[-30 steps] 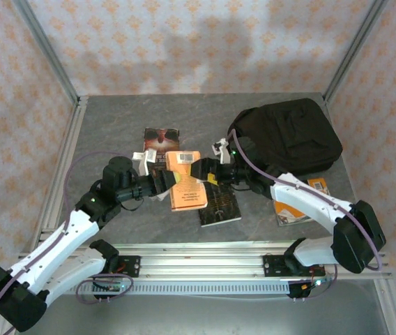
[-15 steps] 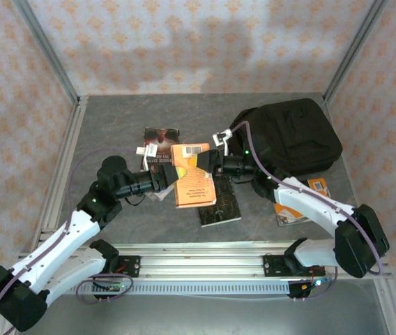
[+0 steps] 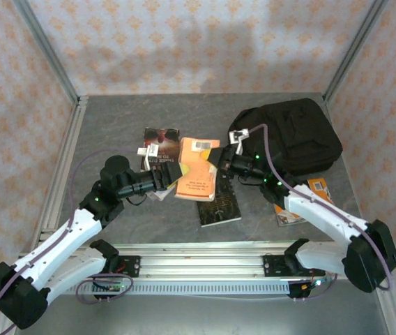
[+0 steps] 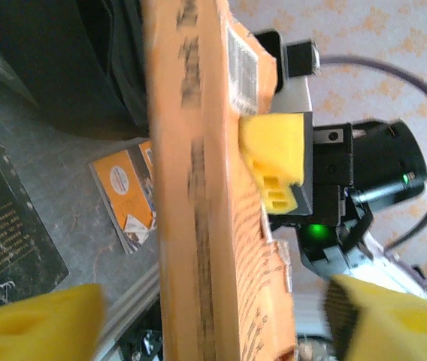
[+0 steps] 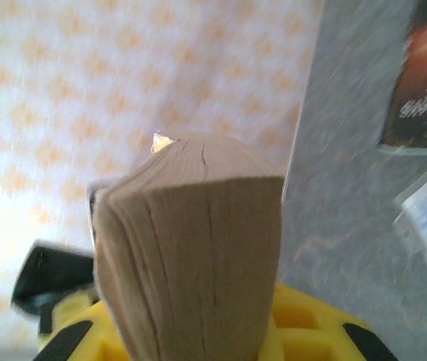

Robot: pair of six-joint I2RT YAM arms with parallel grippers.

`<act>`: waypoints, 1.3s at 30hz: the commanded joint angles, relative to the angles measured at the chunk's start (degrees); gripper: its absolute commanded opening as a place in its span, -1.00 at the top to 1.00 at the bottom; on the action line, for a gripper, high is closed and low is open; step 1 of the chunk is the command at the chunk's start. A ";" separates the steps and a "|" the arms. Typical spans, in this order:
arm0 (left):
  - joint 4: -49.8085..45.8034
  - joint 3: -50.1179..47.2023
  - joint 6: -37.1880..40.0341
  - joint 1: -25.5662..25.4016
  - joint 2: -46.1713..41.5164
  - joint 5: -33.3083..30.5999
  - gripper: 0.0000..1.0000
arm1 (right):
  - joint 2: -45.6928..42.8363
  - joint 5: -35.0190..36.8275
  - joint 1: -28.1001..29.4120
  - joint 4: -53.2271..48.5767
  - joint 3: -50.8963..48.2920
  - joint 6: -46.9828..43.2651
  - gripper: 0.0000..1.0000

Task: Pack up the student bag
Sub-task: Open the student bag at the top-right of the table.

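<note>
Matt black cloth student bag (image 3: 302, 136); orange paperback (image 3: 198, 179), rough paper edges; mottled grey matt tabletop (image 3: 114, 129)

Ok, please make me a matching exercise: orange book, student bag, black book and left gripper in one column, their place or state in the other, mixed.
Column A
1. orange book
2. student bag
3. black book
4. left gripper

Column B
a. open
b. lying flat, near middle of the table
c. held by the right gripper
d. far right of the table

Pairs: 1-c, 2-d, 3-b, 4-a
</note>
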 commanded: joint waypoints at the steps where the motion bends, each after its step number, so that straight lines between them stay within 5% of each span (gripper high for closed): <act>1: 5.61 -0.39 -4.85 -0.22 -0.43 -6.82 -0.80 | -7.20 23.68 -0.22 0.14 -3.67 10.17 1.00; 4: 9.74 -3.59 -8.78 -0.94 -0.13 -13.03 -0.84 | -10.55 34.50 0.30 1.22 -6.42 15.58 1.00; 14: 16.73 -5.06 -8.99 -8.14 3.04 -24.91 -0.87 | -8.22 37.55 1.00 5.17 -4.88 17.87 1.00; 39: 20.15 1.15 -6.33 -14.52 10.30 -30.28 -0.38 | -7.76 40.05 3.03 7.54 -7.61 18.37 1.00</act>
